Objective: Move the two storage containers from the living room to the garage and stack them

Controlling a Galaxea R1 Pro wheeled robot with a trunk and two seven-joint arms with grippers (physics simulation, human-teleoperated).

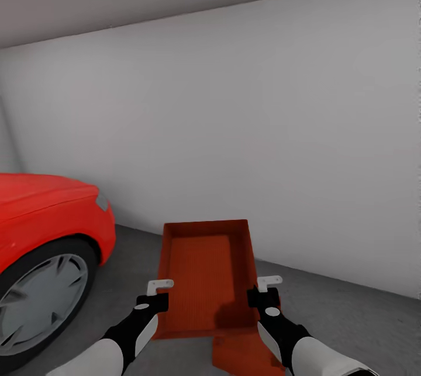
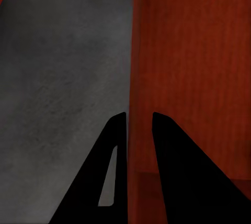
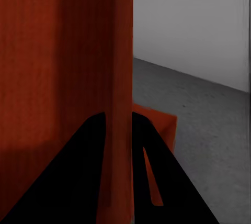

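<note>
Head view: both grippers, left (image 1: 159, 293), right (image 1: 264, 288), grip container (image 1: 204, 271) walls.

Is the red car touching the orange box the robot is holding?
No, in the head view the red car sits off to the side, with bare grey floor between it and the held container.

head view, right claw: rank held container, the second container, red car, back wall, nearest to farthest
1. held container: its right wall sits between the right claw fingers.
2. second container: just below the held one, beside the right arm.
3. red car: far left, across the concrete floor.
4. back wall: ahead, beyond everything.
</note>
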